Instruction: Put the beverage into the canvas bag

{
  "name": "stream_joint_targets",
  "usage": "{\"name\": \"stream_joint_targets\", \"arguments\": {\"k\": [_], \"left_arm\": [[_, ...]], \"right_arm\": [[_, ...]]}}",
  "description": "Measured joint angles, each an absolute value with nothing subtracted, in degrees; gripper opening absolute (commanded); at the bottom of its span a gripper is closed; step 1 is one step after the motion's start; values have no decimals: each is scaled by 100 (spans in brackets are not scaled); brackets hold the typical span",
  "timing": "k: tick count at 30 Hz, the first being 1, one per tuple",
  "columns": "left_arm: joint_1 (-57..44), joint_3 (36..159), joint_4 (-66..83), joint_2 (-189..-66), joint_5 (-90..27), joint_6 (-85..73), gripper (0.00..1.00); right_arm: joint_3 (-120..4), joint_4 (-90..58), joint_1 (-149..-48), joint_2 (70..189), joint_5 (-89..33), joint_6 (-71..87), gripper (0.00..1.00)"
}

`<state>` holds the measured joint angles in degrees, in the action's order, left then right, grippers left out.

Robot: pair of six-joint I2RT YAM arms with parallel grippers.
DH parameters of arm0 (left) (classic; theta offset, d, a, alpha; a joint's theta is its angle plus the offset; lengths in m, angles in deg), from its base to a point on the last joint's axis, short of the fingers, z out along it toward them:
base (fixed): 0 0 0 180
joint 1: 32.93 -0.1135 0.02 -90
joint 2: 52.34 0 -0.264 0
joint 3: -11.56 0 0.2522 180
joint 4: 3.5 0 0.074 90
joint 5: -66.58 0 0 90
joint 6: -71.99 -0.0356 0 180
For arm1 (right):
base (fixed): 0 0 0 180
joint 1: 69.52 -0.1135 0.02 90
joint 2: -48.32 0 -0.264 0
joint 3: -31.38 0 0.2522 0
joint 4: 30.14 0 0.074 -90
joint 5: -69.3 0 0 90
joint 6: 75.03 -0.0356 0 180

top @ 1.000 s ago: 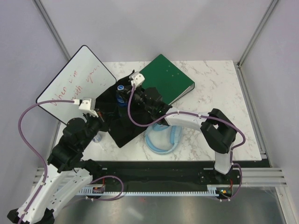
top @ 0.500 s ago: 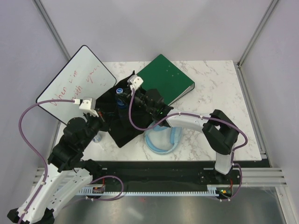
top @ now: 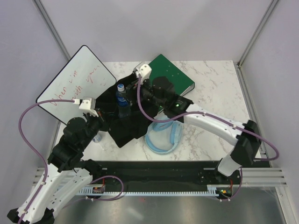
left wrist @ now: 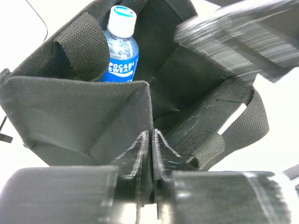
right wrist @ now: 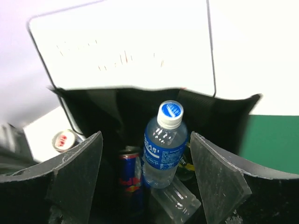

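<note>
The black canvas bag (top: 128,122) stands open on the table. A blue-labelled beverage bottle (top: 122,100) with a white cap stands upright inside it, also seen in the right wrist view (right wrist: 163,149) and the left wrist view (left wrist: 120,56). A Red Bull can (right wrist: 130,179), a clear bottle lying down (right wrist: 175,200) and a dark bottle are also in the bag. My right gripper (right wrist: 146,137) is open and empty, just to the right of the bottle, clear of it (top: 136,94). My left gripper (left wrist: 150,140) is shut on the bag's near rim (top: 105,120).
A whiteboard (top: 74,88) leans at the back left behind the bag. The green binder (top: 170,79) lies at the back, under my right arm. A light blue hoop-shaped object (top: 162,137) lies right of the bag. A small can or bottle with a white and red top stands left of the bag.
My right gripper has drawn back up and to the right, away from the bottle, and its elbow has swung out right. The bottle stays upright in the bag. My left arm has not moved.
</note>
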<state>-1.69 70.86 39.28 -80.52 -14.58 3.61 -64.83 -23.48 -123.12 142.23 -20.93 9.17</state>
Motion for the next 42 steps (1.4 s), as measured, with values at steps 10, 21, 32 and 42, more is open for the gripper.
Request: {"name": "stream_joint_targets", "arguments": {"k": [10,21,32,42], "left_arm": [[-169,7245,4258,-8059,-1274,433,63],[-169,7916,5058,-8078,-900,781,77],[-180,8922,7040,-9313,1193,2433,82],[-1557,8839,7914,-10030,1287,3555,86]], "right_arm": [[-6569,-1534,-12290,12977,-1424,427,79],[-6466,-743,-12290,13176,-1059,312,77],[-6702,-2,-11921,13263,-880,421,75],[-6315,-88,-11541,12968,-1473,406,76]]}}
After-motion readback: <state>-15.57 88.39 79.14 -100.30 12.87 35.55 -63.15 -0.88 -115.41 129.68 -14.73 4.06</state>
